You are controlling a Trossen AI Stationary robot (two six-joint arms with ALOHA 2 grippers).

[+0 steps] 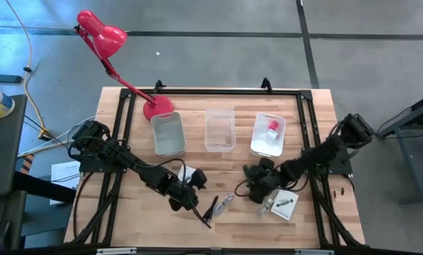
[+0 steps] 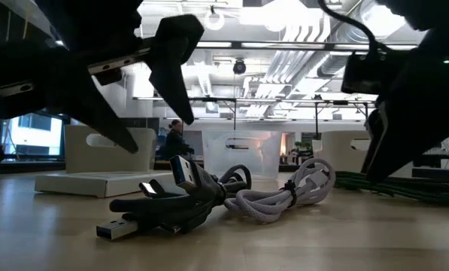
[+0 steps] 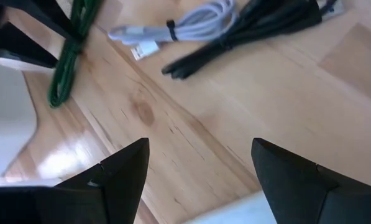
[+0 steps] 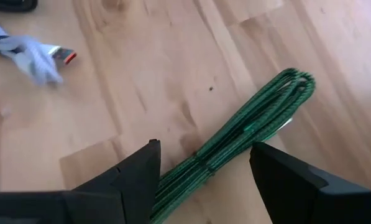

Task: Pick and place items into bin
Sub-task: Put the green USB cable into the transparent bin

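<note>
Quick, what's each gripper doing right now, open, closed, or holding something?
Left gripper: open, empty, above bare table near the black cable.
Right gripper: open, empty, over the green cable bundle.

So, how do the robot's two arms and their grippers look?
Both arms are dark, almost black, built of jointed segments, with thin black cables along them. The left gripper and the right gripper each end in two flat, black, wedge-shaped fingers. Small light-coloured strips on the left gripper can be made out.
</note>
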